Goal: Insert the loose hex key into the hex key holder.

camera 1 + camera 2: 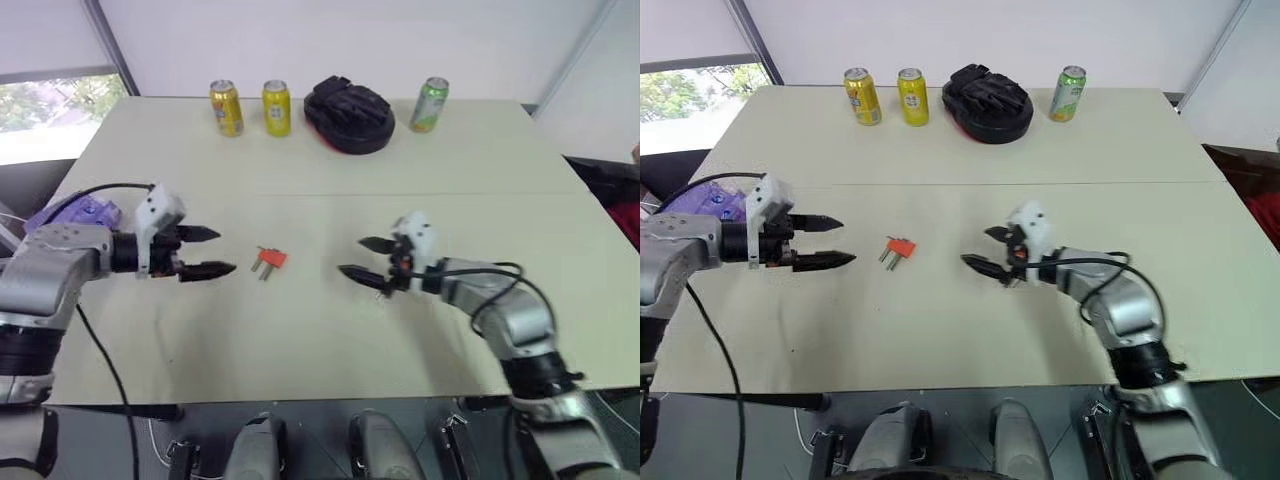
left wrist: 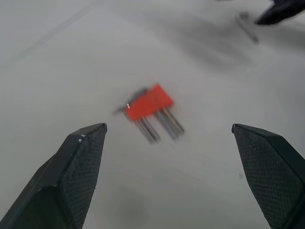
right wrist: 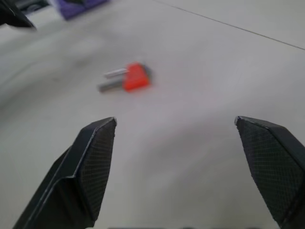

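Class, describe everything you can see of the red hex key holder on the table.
The hex key holder is a small red-orange block, plastic by its look, with a few short grey metal keys sticking out of one side. It lies flat on the pale table, between the two open grippers, and neither touches it.

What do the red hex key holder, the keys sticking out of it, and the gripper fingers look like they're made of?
Hex key holder: probably plastic, judging by its solid, even red-orange colour and blocky moulded shape. Keys: apparently bare metal, thin grey rods with a dull sheen. Left gripper fingers: black, matte, with a fine crosshatch texture on the inner faces; likely rubber or plastic, cannot tell which.
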